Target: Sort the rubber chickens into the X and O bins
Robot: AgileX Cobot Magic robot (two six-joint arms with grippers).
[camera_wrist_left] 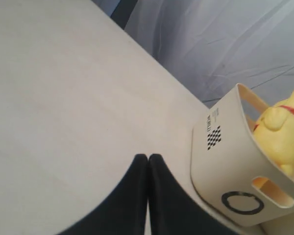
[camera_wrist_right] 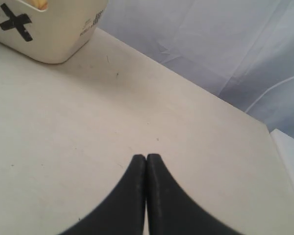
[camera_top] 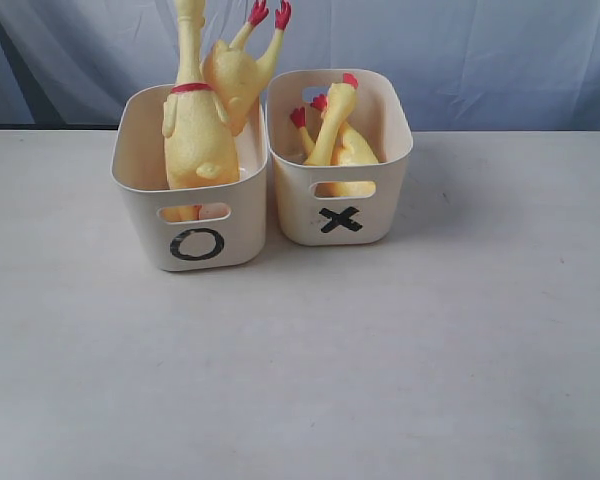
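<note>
Two cream bins stand side by side at the back of the table. The O bin [camera_top: 145,235] holds two large rubber chickens: one with a red neck band [camera_top: 198,135], one upside down with red feet up [camera_top: 242,70]. Inside the X bin [camera_top: 385,215] lie two smaller chickens [camera_top: 338,140]. Neither gripper shows in the exterior view. My left gripper [camera_wrist_left: 148,157] is shut and empty over the table, near the O bin [camera_wrist_left: 220,161]. Also shut and empty, my right gripper [camera_wrist_right: 146,157] hangs off from the X bin [camera_wrist_right: 54,34].
A pale blue cloth [camera_top: 500,60] hangs behind the table. The table's far edge [camera_wrist_right: 196,81] runs close behind the bins. Bare tabletop [camera_top: 310,380] spreads in front of the bins.
</note>
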